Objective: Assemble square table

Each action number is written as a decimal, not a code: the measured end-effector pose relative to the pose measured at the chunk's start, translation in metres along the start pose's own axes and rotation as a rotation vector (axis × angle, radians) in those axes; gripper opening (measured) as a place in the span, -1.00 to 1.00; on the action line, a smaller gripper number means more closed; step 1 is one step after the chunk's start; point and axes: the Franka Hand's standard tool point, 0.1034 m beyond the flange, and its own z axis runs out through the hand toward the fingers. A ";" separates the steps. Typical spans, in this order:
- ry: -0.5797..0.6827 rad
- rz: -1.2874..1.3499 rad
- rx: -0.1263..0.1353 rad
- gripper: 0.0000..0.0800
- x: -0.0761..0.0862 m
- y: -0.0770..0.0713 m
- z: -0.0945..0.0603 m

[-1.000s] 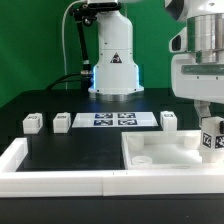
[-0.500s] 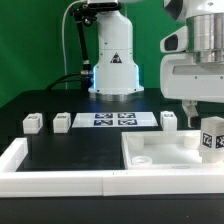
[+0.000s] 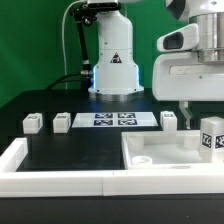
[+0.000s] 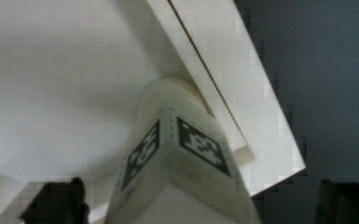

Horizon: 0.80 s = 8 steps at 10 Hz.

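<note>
Sq. table slab [image 3: 165,152] flat at front, ext. view's right; upright leg [image 3: 212,135] at its near right corner, gripper [image 3: 204,113] open above.

Slab lies on black table [image 3: 70,145], close vs. white rail [image 3: 60,184] along front edge. Upright leg has tag facing cam; can't tell if seated in a hole. Fingers [image 3: 184,110] wide apart, holding nothing; the visible one hangs above & to ext. view's left of leg top, not touching. Wrist view: upright leg [image 4: 179,150] sits between the two dark fingers [image 4: 60,203], gap each side, slab [image 4: 69,80] beneath. Others loose in a row at back: 2nd leg [image 3: 169,119] just behind slab, 3rd leg [image 3: 62,121] & 4th leg [image 3: 33,123] well off to ext. view's left. Marker board [image 3: 112,119] between 2nd & 3rd leg, in front of robot base [image 3: 115,70].
</note>
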 end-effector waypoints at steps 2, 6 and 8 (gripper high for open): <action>-0.001 -0.190 -0.001 0.62 0.000 0.000 0.000; 0.000 -0.454 -0.002 0.62 0.002 0.003 0.000; 0.001 -0.566 -0.006 0.62 0.002 0.004 0.000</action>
